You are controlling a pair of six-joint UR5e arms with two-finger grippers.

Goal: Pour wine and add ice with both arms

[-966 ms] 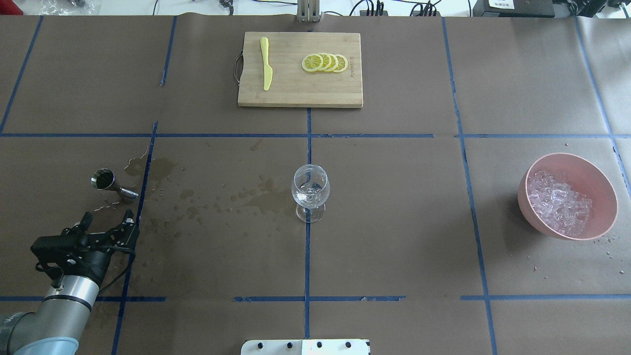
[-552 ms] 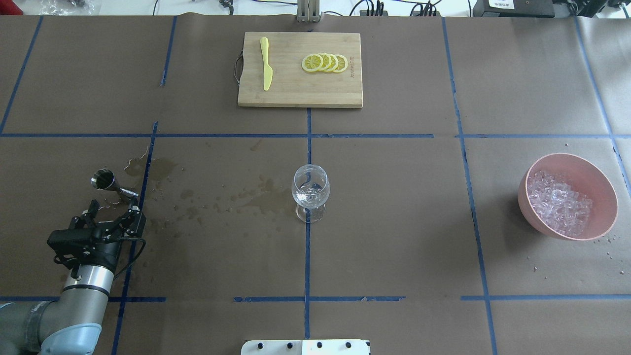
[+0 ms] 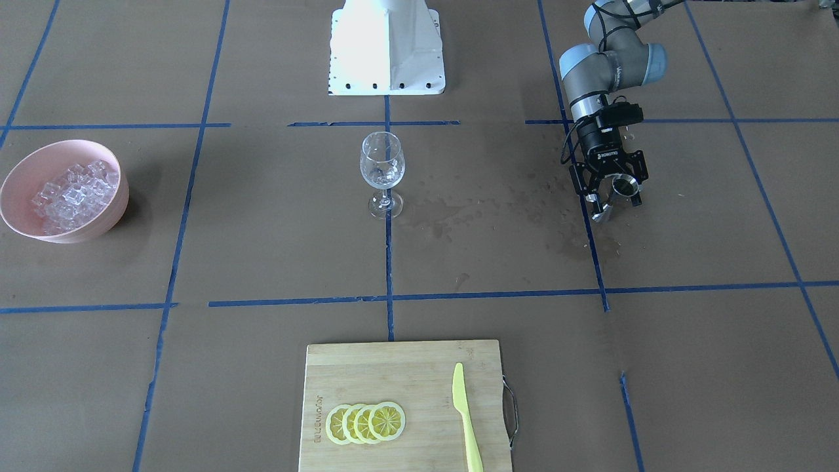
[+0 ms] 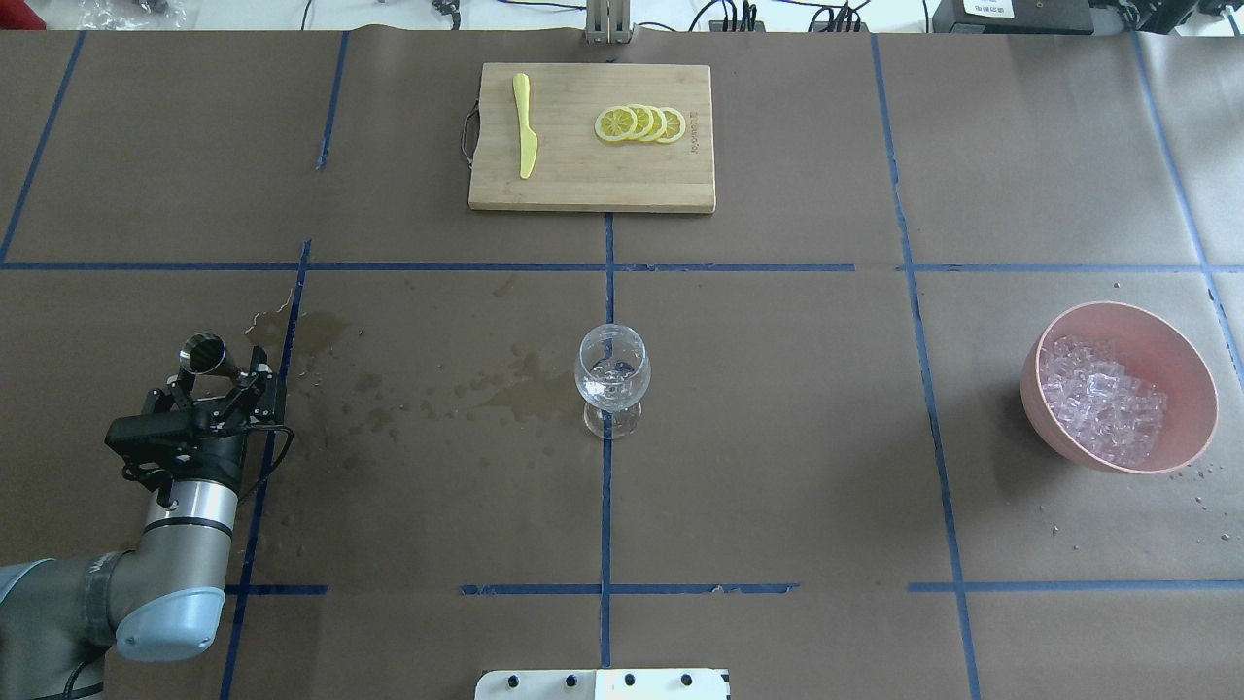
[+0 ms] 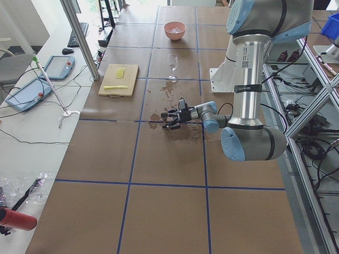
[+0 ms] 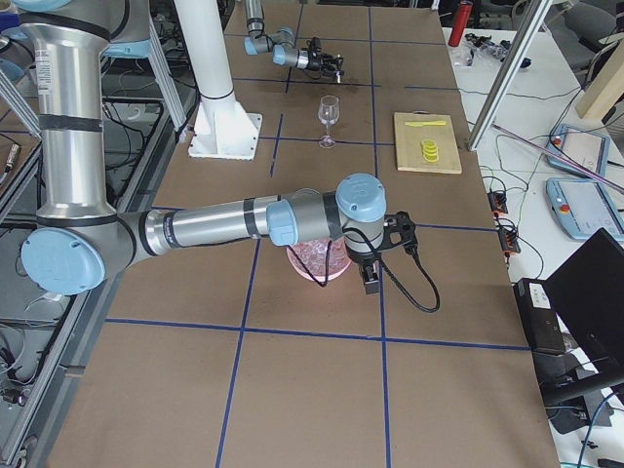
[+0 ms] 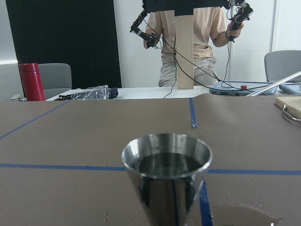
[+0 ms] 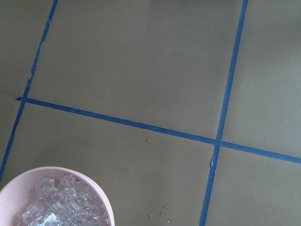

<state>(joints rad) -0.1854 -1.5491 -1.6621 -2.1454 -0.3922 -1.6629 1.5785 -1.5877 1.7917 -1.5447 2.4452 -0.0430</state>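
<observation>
A steel jigger stands at the table's left with dark-looking liquid, the wine, in its cup. My left gripper is open, one finger on each side of the jigger's stem; the front view shows the left gripper the same way. A stemmed wine glass stands at the centre with something clear in its bowl. Ice is heaped in a pink bowl at the right. My right gripper hangs by that bowl in the right side view only; it is open.
A wooden cutting board at the far side carries lemon slices and a yellow knife. Wet stains spread between jigger and glass. The white pedestal stands at the robot's side. A person stands beyond the table.
My left arm has moved forward to the jigger, so the open fingers now stand on either side of it. Nothing else has moved.
</observation>
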